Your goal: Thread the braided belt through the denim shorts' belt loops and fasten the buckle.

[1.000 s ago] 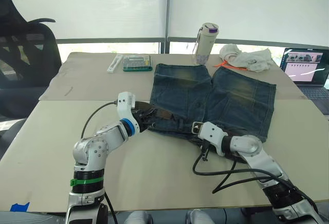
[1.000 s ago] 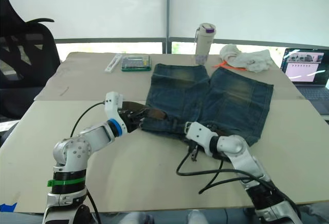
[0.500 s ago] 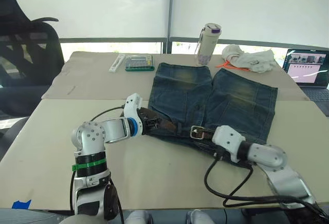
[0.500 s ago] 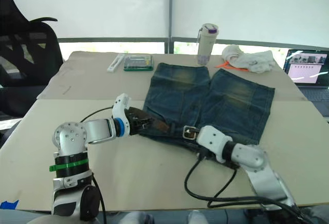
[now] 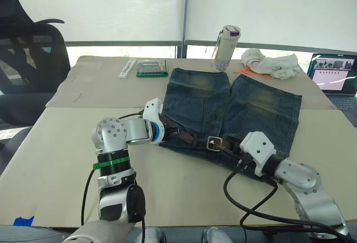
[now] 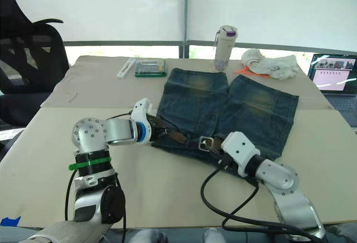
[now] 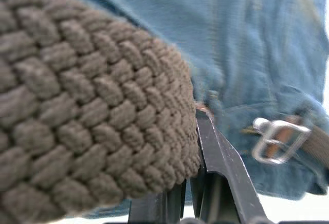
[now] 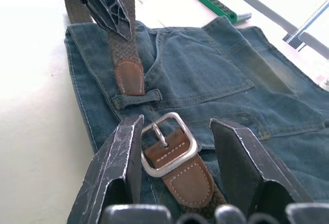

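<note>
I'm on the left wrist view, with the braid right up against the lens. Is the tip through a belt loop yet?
Observer: Not yet. In the right wrist view the leather tip of the braided belt lies just short of a belt loop.
Operator: Where's the right hand?
Observer: The right hand is open, with one finger on either side of the buckle.
Operator: And my left hand?
Observer: The left hand is at the waistband's left end on the denim shorts, shut on the strap.
</note>
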`<control>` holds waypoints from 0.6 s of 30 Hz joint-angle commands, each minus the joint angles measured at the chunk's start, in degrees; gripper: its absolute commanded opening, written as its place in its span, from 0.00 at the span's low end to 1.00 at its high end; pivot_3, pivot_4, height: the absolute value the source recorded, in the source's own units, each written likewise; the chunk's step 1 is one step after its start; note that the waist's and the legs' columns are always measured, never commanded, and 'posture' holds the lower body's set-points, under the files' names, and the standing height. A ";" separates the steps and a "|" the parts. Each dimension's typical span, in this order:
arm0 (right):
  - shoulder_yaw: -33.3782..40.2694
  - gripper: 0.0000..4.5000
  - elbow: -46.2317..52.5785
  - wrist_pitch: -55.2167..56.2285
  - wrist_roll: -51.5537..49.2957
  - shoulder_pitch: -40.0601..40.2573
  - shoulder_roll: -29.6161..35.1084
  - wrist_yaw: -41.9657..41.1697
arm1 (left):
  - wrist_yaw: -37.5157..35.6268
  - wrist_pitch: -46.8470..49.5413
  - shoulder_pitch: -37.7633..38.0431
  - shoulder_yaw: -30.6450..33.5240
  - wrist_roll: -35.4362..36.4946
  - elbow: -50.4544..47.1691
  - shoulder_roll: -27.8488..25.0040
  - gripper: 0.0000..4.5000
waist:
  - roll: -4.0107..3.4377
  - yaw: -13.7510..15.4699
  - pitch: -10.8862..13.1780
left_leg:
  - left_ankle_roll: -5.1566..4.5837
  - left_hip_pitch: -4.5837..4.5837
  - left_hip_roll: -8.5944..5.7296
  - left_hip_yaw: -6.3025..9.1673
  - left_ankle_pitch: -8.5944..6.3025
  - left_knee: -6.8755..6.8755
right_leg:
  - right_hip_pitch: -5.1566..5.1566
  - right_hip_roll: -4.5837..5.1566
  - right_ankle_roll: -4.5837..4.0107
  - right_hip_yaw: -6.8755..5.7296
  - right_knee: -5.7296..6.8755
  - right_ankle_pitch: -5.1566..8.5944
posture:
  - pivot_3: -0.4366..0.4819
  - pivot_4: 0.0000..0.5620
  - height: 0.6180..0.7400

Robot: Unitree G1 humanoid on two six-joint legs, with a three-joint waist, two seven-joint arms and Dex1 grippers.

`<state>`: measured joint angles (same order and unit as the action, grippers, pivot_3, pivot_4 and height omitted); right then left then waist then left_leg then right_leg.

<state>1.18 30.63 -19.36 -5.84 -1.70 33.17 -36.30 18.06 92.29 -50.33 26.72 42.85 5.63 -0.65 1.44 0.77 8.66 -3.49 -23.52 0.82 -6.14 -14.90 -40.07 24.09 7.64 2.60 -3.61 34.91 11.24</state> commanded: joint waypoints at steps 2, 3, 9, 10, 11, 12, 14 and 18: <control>2.90 0.51 2.63 0.74 -1.13 -0.13 0.29 0.99 | 0.53 0.21 -1.69 0.03 1.29 1.55 -1.33 0.00 | 0.00 -0.06 0.00 | 0.01 0.00 0.01 0.00 0.01 0.01 | 0.02 0.00 0.00 0.00 0.01 0.00 | 0.48 0.27 0.97; 2.91 0.51 2.63 0.87 -1.03 -0.04 0.34 1.01 | 0.32 0.21 -1.92 -0.41 1.27 2.00 -1.64 0.00 | 0.00 -0.06 0.00 | 0.02 0.00 0.02 0.00 0.01 0.02 | 0.02 -0.01 0.00 0.00 0.01 0.00 | 0.48 0.27 0.97; 2.88 0.51 3.19 0.98 -0.55 0.77 -0.27 1.68 | 0.43 0.21 -4.17 1.49 -1.52 4.13 1.96 0.00 | 0.00 0.28 0.00 | 0.03 -0.01 0.02 0.01 0.02 0.01 | 0.00 0.00 0.00 0.01 -0.01 0.00 | 0.48 0.27 0.97; 2.83 0.51 3.26 0.94 -0.48 0.77 -0.38 1.89 | 0.35 0.21 -4.54 1.98 -1.54 4.58 2.71 0.00 | 0.01 0.32 0.00 | 0.03 -0.02 0.01 0.01 0.02 0.01 | -0.01 0.00 0.00 0.01 -0.01 0.00 | 0.48 0.27 0.97; 2.82 0.51 3.35 0.87 -0.36 0.75 -0.49 2.13 | 0.13 0.21 -4.77 2.03 -1.37 4.68 3.27 0.00 | 0.01 0.32 0.01 | 0.03 -0.02 0.01 0.01 0.02 0.00 | -0.01 0.00 0.00 0.01 -0.02 0.00 | 0.48 0.27 0.97; 2.85 0.51 3.35 0.84 -0.25 0.68 -0.58 2.40 | -0.06 0.21 -4.94 1.95 -1.28 4.72 3.62 0.00 | 0.01 0.30 0.00 | 0.03 -0.02 0.01 0.01 0.02 0.01 | -0.01 0.00 0.00 0.01 -0.02 0.00 | 0.48 0.27 0.97; 3.02 0.51 3.49 0.80 -0.18 0.86 -0.60 2.87 | -0.24 0.21 -4.84 1.48 -0.69 4.83 3.73 0.00 | 0.01 0.11 0.00 | 0.03 -0.01 0.00 0.00 0.02 0.02 | 0.01 -0.01 0.00 0.01 -0.01 0.00 | 0.48 0.27 0.97; 3.11 0.51 3.73 0.62 -0.09 1.28 -0.41 3.51 | -1.16 0.21 -4.80 0.98 -1.66 5.20 2.70 0.00 | 0.01 -0.06 0.01 | 0.07 0.00 0.02 0.00 0.04 0.07 | 0.04 -0.03 0.00 0.02 0.00 0.00 | 0.48 0.27 0.97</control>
<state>2.84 31.81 -19.35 -5.71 -0.58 32.67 -33.59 17.84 92.29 -53.81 28.18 40.93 11.22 2.59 1.45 0.72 8.67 -3.42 -23.53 0.84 -6.14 -14.86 -40.00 24.13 7.61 2.60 -3.59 34.91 11.24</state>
